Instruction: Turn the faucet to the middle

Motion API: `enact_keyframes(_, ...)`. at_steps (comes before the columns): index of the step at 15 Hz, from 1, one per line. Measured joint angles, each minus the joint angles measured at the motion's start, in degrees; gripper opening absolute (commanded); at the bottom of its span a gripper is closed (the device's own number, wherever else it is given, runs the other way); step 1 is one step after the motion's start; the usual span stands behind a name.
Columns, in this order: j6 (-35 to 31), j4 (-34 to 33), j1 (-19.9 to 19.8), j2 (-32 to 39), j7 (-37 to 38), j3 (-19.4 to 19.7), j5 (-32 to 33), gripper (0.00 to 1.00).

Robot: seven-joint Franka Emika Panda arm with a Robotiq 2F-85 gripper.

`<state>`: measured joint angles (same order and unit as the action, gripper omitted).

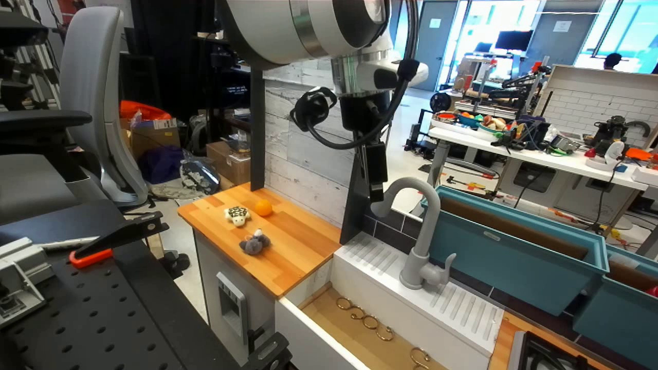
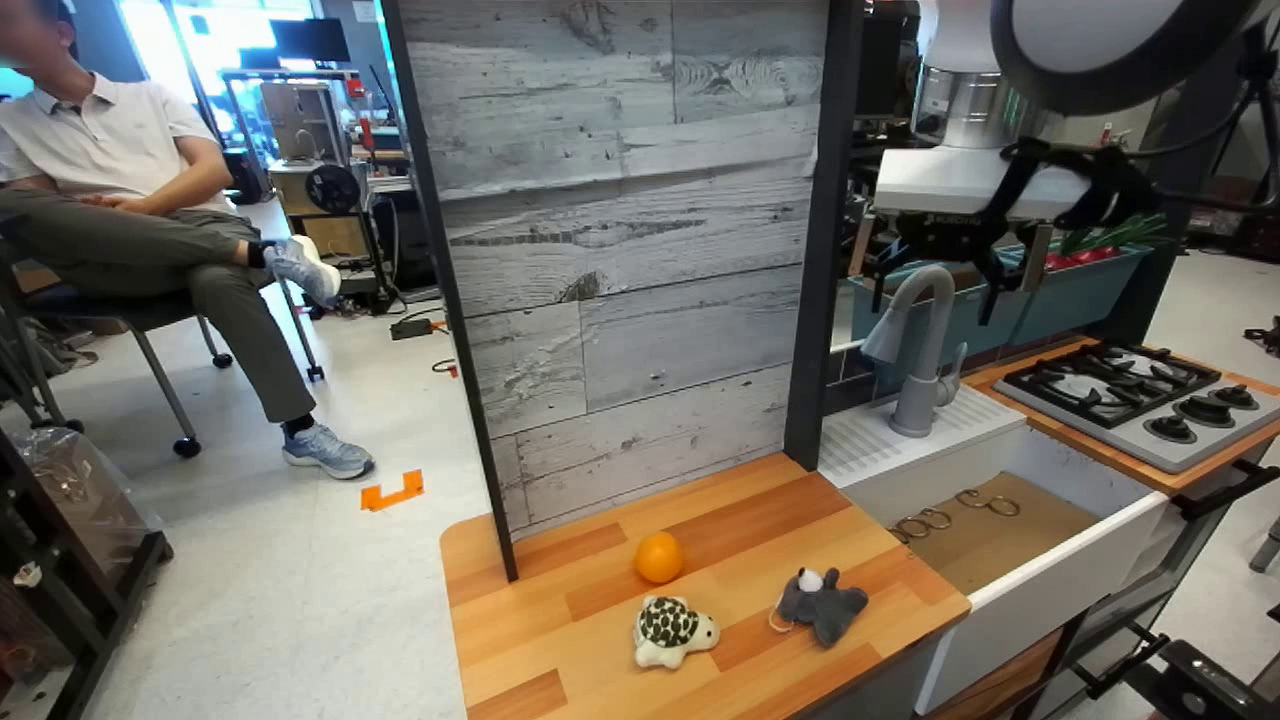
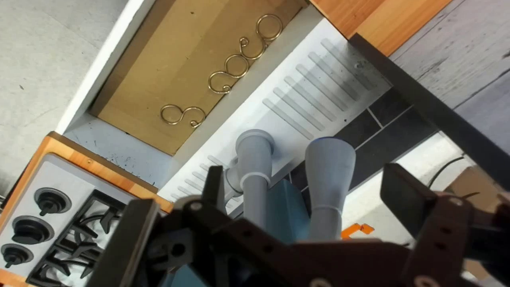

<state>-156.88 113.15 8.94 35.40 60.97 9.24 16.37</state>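
"Where is the grey gooseneck faucet [image 1: 423, 241]?"

"Upright on the grooved white drainboard [image 1: 378, 257] beside the sink basin [image 3: 147, 75], its spout [image 2: 884, 338] bending toward the plank panel [image 2: 640, 230]."

"And the Robotiq gripper [image 3: 306, 178]?"

"Pointing down, jaws spread wide; in the wrist view the spout shows between them. Whether they touch it, I cannot tell."

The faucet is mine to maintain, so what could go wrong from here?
The gripper is open, so closing off-centre might jolt the faucet. The faucet's handle juts out low on one side and could snag the gripper. A teal planter shows behind the faucet in both exterior views; a wide swing might bump it.
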Motion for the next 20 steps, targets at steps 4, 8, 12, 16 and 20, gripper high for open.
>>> enact_keyframes(4, -3.7, -1.5, 2.1, 2.5, 0.0, 2.7, -0.1, 1.00)
enact_keyframes(8, -6.3, -2.2, 3.4, 4.2, -0.3, 4.5, -0.4, 1.00)
enact_keyframes(12, -7.2, -2.6, 4.7, 5.5, -0.9, 6.0, -1.2, 1.00)
enact_keyframes(16, -7.4, -3.4, 6.3, 7.8, -1.0, 8.2, -1.3, 1.00)
enact_keyframes(20, -7.6, -5.1, 7.9, 9.9, -1.0, 10.2, -1.3, 1.00)
